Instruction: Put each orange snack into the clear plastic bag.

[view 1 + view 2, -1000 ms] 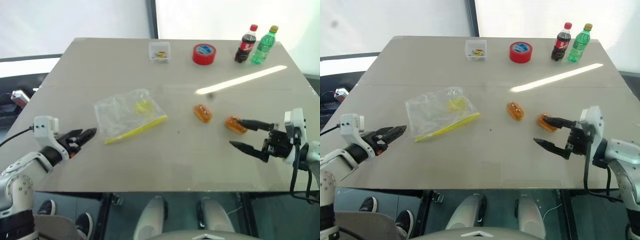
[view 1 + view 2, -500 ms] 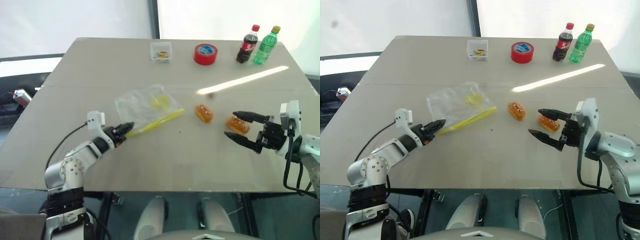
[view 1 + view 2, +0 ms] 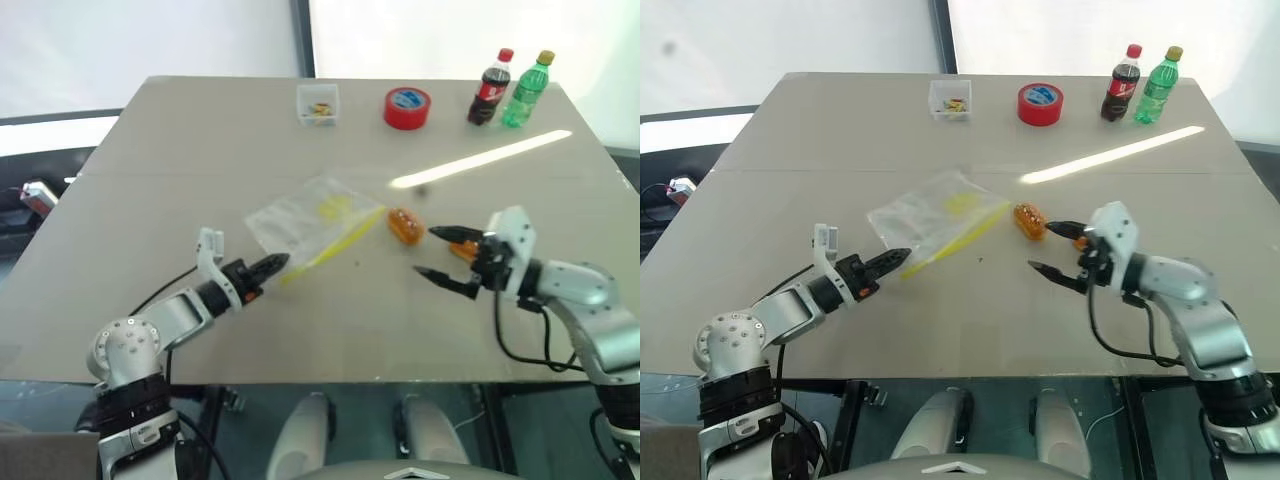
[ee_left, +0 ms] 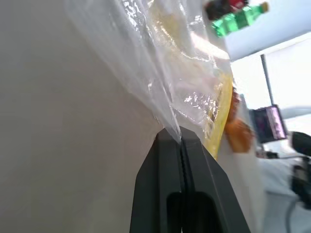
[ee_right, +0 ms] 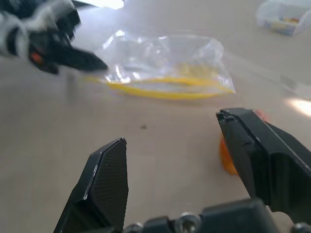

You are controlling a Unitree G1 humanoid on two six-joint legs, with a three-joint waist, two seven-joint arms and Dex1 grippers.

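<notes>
**Left claw pinched the bag's corner; right claw stood wide by the snacks**

The left claw (image 3: 278,264) was clamped tight on a corner of the clear plastic bag (image 3: 312,215), which lay crinkled mid-counter (image 3: 200,140) with its yellow seal strip toward the snacks. One orange snack (image 3: 404,225) sat just beside the bag's seal edge. The second orange snack (image 3: 463,246) lay partly hidden behind the far finger of the right claw (image 3: 437,252), which gaped wide and gripped nothing.

Your left gripper (image 3: 277,265) was clamped shut, forearm reaching inward toward the right one. Your right gripper (image 3: 440,254) stood with its black fingers (image 5: 108,177) spread wide, pointing leftward.
</notes>
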